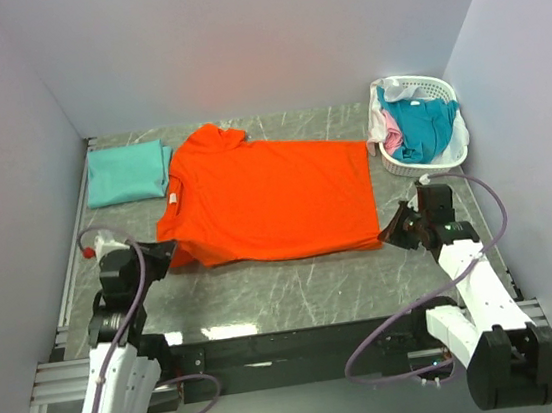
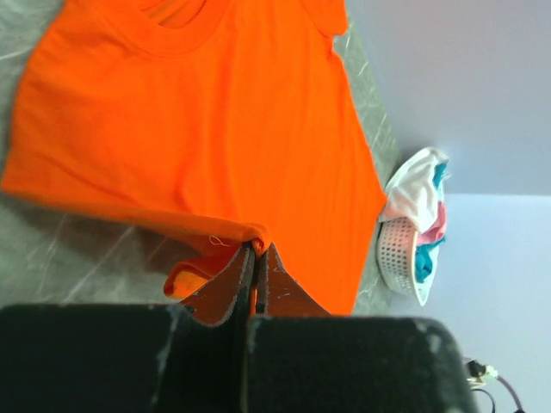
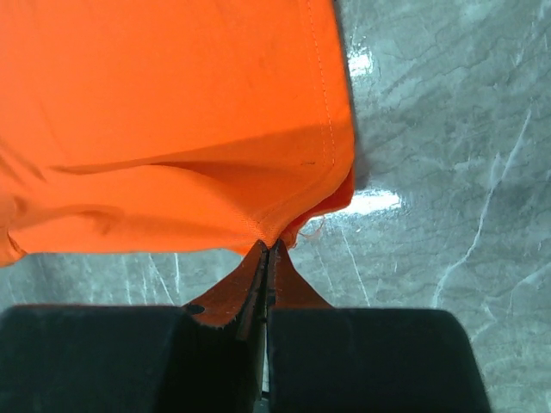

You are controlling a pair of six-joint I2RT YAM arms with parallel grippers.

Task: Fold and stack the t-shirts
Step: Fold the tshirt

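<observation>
The bright orange t-shirt [image 1: 270, 195] lies spread across the middle of the table, collar to the left. My left gripper [image 1: 164, 252] is shut on its near left edge by the sleeve, seen pinched in the left wrist view [image 2: 256, 245]. My right gripper [image 1: 396, 227] is shut on the shirt's near right hem corner, pinched in the right wrist view [image 3: 270, 245]. A folded mint-green t-shirt [image 1: 128, 172] lies at the far left. Teal-blue [image 1: 419, 126], pink and white shirts sit crumpled in the basket.
A white slotted plastic basket [image 1: 449, 157] stands at the far right, also in the left wrist view [image 2: 398, 252]. Walls close the table on the left, back and right. Grey marble tabletop [image 1: 296, 290] shows in front of the orange shirt.
</observation>
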